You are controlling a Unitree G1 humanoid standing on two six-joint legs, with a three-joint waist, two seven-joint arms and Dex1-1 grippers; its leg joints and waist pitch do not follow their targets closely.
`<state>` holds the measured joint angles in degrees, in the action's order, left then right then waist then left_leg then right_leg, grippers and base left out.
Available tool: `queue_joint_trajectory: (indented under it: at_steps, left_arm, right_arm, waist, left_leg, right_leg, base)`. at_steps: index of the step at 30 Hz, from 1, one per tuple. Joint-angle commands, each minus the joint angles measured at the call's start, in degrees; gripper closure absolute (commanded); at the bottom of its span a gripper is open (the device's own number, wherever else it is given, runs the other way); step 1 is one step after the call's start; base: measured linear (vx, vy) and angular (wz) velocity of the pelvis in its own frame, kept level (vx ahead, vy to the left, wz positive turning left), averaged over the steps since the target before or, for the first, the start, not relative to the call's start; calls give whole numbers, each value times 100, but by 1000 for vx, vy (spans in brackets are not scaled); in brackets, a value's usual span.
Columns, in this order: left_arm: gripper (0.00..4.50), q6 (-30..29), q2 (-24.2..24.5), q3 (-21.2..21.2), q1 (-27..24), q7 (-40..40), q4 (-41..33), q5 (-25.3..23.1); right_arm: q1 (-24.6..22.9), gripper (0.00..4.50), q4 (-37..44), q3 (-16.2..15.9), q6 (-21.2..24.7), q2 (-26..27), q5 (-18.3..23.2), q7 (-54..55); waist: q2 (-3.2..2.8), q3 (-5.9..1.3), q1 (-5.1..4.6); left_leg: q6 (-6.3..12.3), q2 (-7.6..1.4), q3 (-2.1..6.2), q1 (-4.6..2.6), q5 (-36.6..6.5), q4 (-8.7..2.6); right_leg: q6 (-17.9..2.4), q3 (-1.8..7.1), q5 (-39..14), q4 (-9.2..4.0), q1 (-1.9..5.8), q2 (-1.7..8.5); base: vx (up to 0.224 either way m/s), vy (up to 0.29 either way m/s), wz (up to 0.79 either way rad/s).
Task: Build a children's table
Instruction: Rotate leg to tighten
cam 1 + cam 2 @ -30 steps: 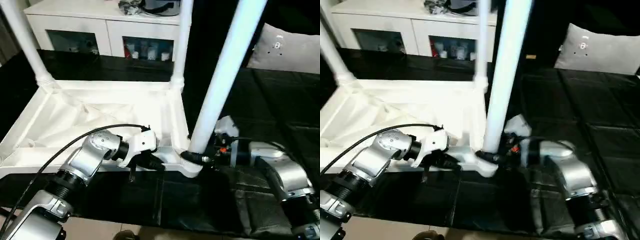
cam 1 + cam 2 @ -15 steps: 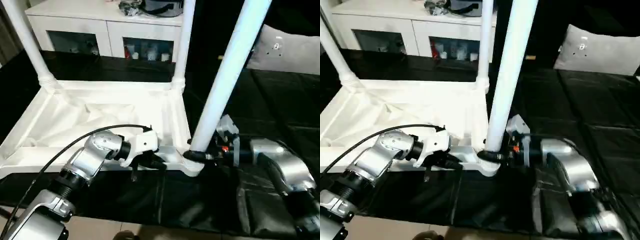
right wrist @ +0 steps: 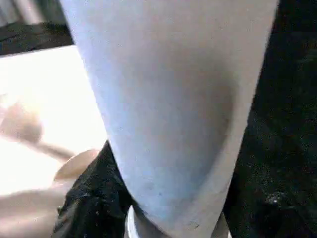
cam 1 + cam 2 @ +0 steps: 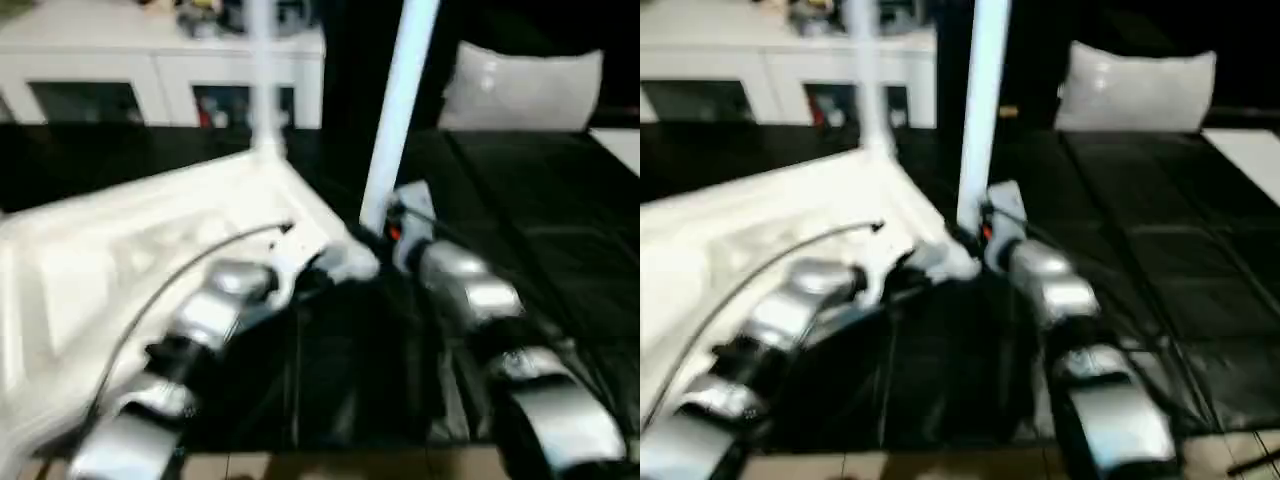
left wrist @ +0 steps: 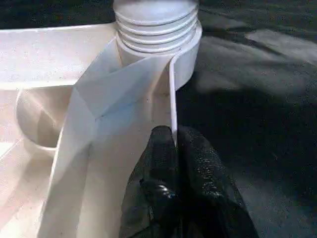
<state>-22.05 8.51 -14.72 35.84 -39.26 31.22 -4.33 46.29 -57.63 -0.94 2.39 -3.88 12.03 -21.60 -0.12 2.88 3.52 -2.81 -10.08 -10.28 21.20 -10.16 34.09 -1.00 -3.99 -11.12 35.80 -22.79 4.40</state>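
Tabletop (image 4: 120,260) lies underside-up on the black worktop (image 4: 560,200), legs rising from its corner sockets. Your left tool (image 5: 171,148) pinches the thin near rim, presumably to steady it, while the right tool (image 3: 148,198) is clamped round the near-right leg (image 4: 395,130) at its base (likely seating it). Motion blur hides the socket joint.
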Motion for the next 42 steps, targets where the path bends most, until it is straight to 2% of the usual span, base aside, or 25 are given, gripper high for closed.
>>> queue_joint_trajectory:
  at_steps: [1,3,6,7,9,11,12,13,14,15,16,17,18,19,21,22,23,24,25,26,27,29,32,38,42]
  left_arm:
    - [450,192,-296,-108,112,-135,-226,212]
    - [450,351,-224,-170,49,-265,-307,141]
    - [450,502,-66,-256,-2,-393,-311,66]
    - [450,570,18,-291,-23,-458,-304,38]
    - [450,593,59,-302,-35,-502,-309,34]
    - [450,658,160,-323,-64,-658,-339,44]
    - [450,701,205,-334,-77,-758,-356,57]
    - [450,817,269,-359,-96,-909,-377,77]
    - [450,898,309,-374,-107,-1009,-388,91]
    - [450,971,401,-421,-143,-1225,-435,122]
    - [450,1016,441,-445,-159,-1321,-455,133]
    - [450,1071,529,-504,-194,-1525,-499,157]
    - [450,1133,585,-545,-215,-1649,-523,175]
    - [450,1205,634,-583,-235,-1759,-549,188]
    - [450,1300,720,-625,-281,-1977,-608,242]
    - [450,1348,766,-638,-307,-2110,-643,281]
    - [450,1442,912,-691,-362,-2434,-727,335]
    - [450,1458,941,-704,-370,-2487,-740,338]
    - [450,1526,1075,-767,-404,-2713,-791,358]
    - [450,1557,1143,-798,-418,-2815,-811,371]
    - [450,1593,1198,-816,-426,-2890,-816,382]
    - [450,1650,1272,-835,-433,-2977,-814,377]
    - [450,1675,1299,-834,-438,-2993,-792,356]
    - [450,1750,1318,-824,-416,-2941,-695,300]
    - [450,1785,1316,-834,-416,-2960,-673,312]
  right_arm:
    - [-69,176,-641,-88,-2,380,-28,115]
    - [31,154,-890,-12,-169,543,-128,181]
    - [164,127,-1146,83,-350,598,-184,177]
    - [239,127,-1280,96,-439,592,-225,129]
    - [275,96,-1343,93,-479,588,-249,81]
    - [300,82,-1405,35,-524,526,-353,-100]
    - [-275,75,-609,6,-422,-1,-205,-800]
    - [-1059,64,701,-27,-70,-623,64,-1482]
    - [-1609,51,1630,-45,184,-1050,261,-1940]
    - [-2127,43,2640,-79,579,-1476,511,-2374]
    - [-2255,37,2931,-104,711,-1592,580,-2483]
    - [-2416,30,3288,-149,915,-1804,685,-2702]
    - [-2493,30,3436,-178,995,-1925,724,-2842]
    - [-2558,8,3541,-211,1047,-2032,747,-2962]
    - [-2642,8,3690,-240,1191,-2170,818,-3174]
    - [-2722,8,3860,-251,1311,-2253,869,-3298]
    - [-2927,8,4359,-324,1585,-2454,989,-3566]
    - [-2955,8,4431,-341,1624,-2484,1007,-3606]
    - [-3029,8,4696,-433,1706,-2579,1036,-3758]
    - [-3025,33,4780,-484,1710,-2592,1024,-3804]
    - [-2985,33,4833,-523,1779,-2571,1043,-3815]
    - [-2878,46,4844,-583,1882,-2505,1098,-3856]
    - [-2787,86,4832,-603,1948,-2446,1091,-3824]
    - [-2716,124,5011,-618,2168,-2415,1124,-3802]
    - [-2698,154,4993,-673,2229,-2464,1136,-3930]
  waist:
    - [-11,-347,62]
    - [-18,-356,85]
    - [-37,-364,84]
    - [-47,-367,90]
    - [-52,-360,83]
    - [-74,-349,78]
    - [-36,-312,92]
    - [-76,-327,140]
    - [-62,-345,286]
    - [-33,-344,402]
    - [-20,-343,482]
    - [19,-396,486]
    - [5,-398,504]
    - [16,-391,486]
    - [-3,-366,475]
    - [-18,-336,487]
    - [-12,-331,507]
    - [-32,-347,560]
    - [-32,-331,550]
    - [-45,-354,592]
    - [-28,-347,592]
    - [-39,-345,592]
    - [-32,-350,584]
    - [-18,-368,599]
    - [2,-365,595]
  left_leg:
    - [-77,-283,148,-44,-1670,-423]
    - [33,-295,135,-49,-1473,-433]
    - [79,-302,137,-28,-1412,-446]
    - [80,-308,138,-42,-1430,-445]
    - [79,-310,131,-42,-1459,-447]
    - [68,-311,133,-47,-1570,-454]
    - [110,-294,113,-53,-1665,-467]
    - [127,-327,129,-84,-1676,-461]
    - [246,-381,95,-185,-1533,-448]
    - [413,-358,103,-143,-1247,-444]
    - [469,-381,118,-129,-1113,-440]
    - [533,-352,130,-25,-773,-417]
    - [579,-321,112,-2,-680,-392]
    - [596,-308,109,20,-698,-389]
    - [540,-315,80,-10,-901,-378]
    - [468,-330,75,-42,-1107,-395]
    - [409,-344,83,-43,-1161,-410]
    - [391,-392,89,-84,-1151,-414]
    - [395,-387,87,-68,-1159,-425]
    - [363,-395,97,-63,-1136,-425]
    - [323,-398,98,-63,-1159,-437]
    - [267,-381,99,-60,-1205,-438]
    - [213,-374,100,-53,-1196,-434]
    - [252,-361,91,-38,-918,-405]
    - [232,-359,85,-44,-980,-403]
  right_leg:
    - [-1178,289,-1689,-554,230,501]
    - [-1250,284,-1356,-526,246,471]
    - [-1341,280,-1057,-481,267,465]
    - [-1359,279,-1042,-482,261,472]
    - [-1409,284,-951,-471,263,470]
    - [-1418,286,-1087,-485,256,476]
    - [-1286,285,-1203,-538,281,435]
    - [-1261,286,-1206,-521,271,461]
    - [-1131,309,-855,-534,234,439]
    - [-1092,309,-468,-496,322,397]
    - [-1041,317,-339,-480,333,415]
    - [-1117,293,-61,-381,384,449]
    - [-1143,278,-145,-402,357,465]
    - [-1139,274,-274,-421,364,468]
    - [-1142,278,-822,-493,292,478]
    - [-1119,286,-1286,-552,255,492]
    - [-1057,289,-1491,-567,256,483]
    - [-1044,305,-1401,-547,222,481]
    - [-1064,304,-1371,-546,216,463]
    - [-1071,298,-1264,-515,227,470]
    - [-1105,297,-1180,-504,210,468]
    - [-1138,293,-1189,-497,212,475]
    - [-1133,298,-1168,-489,223,493]
    - [-1158,294,-812,-444,243,484]
    - [-1100,298,-1028,-469,241,498]
  base:
    - [0,0,0]
    - [0,0,0]
    - [0,0,0]
    - [0,0,0]
    - [0,0,0]
    - [0,0,0]
    - [0,0,0]
    - [0,0,0]
    - [0,0,0]
    - [0,0,0]
    - [0,0,0]
    - [0,0,0]
    - [0,0,0]
    - [0,0,0]
    - [0,0,0]
    - [0,0,0]
    - [0,0,0]
    - [0,0,0]
    - [0,0,0]
    - [0,0,0]
    - [0,0,0]
    - [0,0,0]
    - [0,0,0]
    - [0,0,0]
    - [0,0,0]
